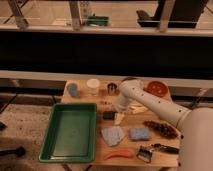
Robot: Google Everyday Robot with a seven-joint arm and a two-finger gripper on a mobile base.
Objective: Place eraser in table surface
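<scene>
We see through one camera, looking down and forward from above the near edge of the table (84,99). The hand (119,109) sits near mid-frame at middling range, with the green tray (70,131) to its left and a railing (75,14) far beyond it.

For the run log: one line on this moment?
gripper: just right of eraser | eraser: flat on table surface, beside green tray

One light tan wooden table (84,99) carries one green plastic tray (70,132), one small near-black rectangular eraser (108,115), one blue rectangular sponge (140,133), one black-handled brush (152,150) and one red bowl (156,88). One claw (119,115) hangs just beside the eraser.
</scene>
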